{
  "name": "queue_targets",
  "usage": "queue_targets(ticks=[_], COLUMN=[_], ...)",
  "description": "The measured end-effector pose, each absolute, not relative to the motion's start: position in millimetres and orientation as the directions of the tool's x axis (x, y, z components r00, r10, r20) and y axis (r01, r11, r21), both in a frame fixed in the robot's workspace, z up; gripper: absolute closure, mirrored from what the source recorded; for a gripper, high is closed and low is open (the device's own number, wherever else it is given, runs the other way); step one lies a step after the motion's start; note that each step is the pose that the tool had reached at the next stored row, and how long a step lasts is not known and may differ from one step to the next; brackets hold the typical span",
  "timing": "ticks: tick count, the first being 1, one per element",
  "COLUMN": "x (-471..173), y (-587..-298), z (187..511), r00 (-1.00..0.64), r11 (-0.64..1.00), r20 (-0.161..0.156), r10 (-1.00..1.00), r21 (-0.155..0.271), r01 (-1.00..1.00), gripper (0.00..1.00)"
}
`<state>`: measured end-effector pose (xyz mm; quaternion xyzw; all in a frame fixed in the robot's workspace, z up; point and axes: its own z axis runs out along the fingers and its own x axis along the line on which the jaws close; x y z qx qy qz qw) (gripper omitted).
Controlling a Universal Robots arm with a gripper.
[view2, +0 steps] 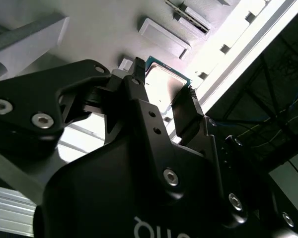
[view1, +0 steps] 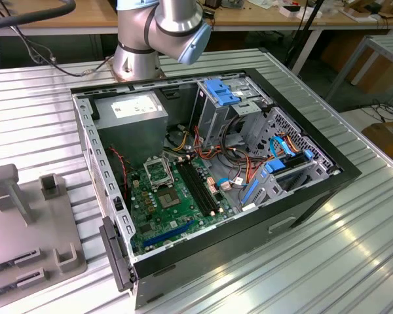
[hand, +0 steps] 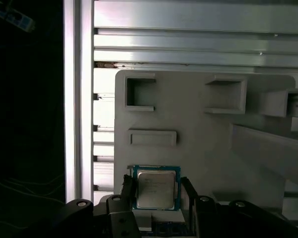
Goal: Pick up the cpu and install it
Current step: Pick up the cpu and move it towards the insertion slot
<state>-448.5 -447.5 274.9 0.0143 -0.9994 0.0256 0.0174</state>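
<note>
**First onlooker:** Exterior view, starting at its left: what's that pale slab?

**Second onlooker:** A light grey plastic fixture plate [view1: 26, 261] with raised blocks, lying on the ribbed aluminium table [view1: 354, 261]. Next along stands the open black computer case [view1: 314, 196]. Behind it is the arm's silver base with a blue cap [view1: 150, 33].

**First onlooker:** And inside the case?

**Second onlooker:** A grey power-supply box [view1: 132, 111] at the back. Then comes the green motherboard [view1: 160, 209], carrying a square black socket in a metal frame [view1: 158, 173] and long black memory slots [view1: 200, 190]. Blue plastic drive brackets [view1: 223, 91] sit toward the exterior view's right.

**First onlooker:** So where's the cpu?

**Second onlooker:** Outside the case. In both wrist views the cpu [hand: 156, 187] [view2: 164, 82], a small flat square chip with a silver-grey lid and a thin greenish rim, is held above that grey plate.

**First onlooker:** Has the arm got hold of it?

**Second onlooker:** The black gripper [hand: 158, 182] is down over the chip, which sits between the jaws with each one against an edge. They pinch it.
</note>
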Motion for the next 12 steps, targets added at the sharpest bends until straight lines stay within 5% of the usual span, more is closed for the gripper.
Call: queue_targets(ticks=[12], x=[-448], y=[-447], z=[292], r00=[-0.999], r11=[0.998], r20=[0.035], r10=[-0.028], r21=[-0.050], r01=[-0.030], gripper=[0.53])
